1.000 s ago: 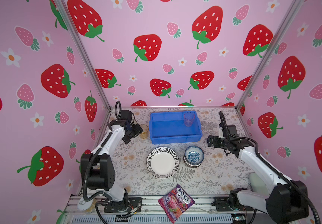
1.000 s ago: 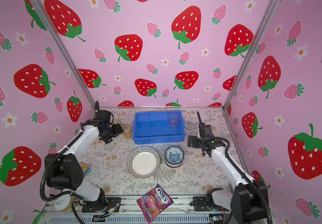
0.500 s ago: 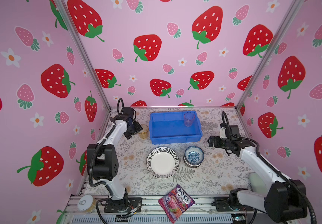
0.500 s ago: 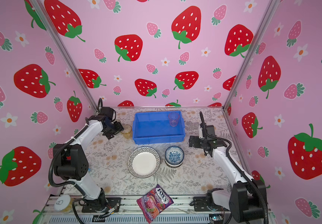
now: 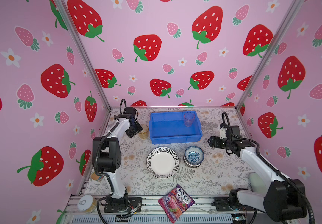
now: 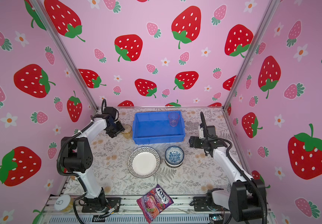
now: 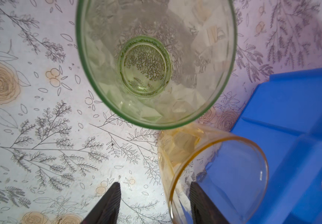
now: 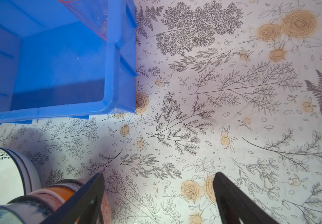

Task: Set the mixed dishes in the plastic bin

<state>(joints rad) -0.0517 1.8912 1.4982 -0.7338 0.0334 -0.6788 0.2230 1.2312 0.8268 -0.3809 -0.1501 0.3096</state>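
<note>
The left gripper (image 7: 154, 192) has swung in just left of the bin (image 5: 175, 140); its fingers (image 7: 110, 203), narrowing but not yet clenched, straddle the wall of the amber glass (image 5: 144, 132), so a lift looks next; the right gripper (image 8: 158, 175) hangs released right of the bin; a pink glass (image 5: 189, 119) stands inside.

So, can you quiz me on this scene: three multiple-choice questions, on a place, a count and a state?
1. Where is the pink glass? A on a plate; B in the blue bin; C by the candy bag.
2. How many dishes are in the bin? A one; B two; C three.
3. The right gripper is: A open, empty; B holding a bowl; C shut on a plate.
B, it stands in the bin's corner; A, only that glass is inside; A, jaws apart, nothing between.
</note>
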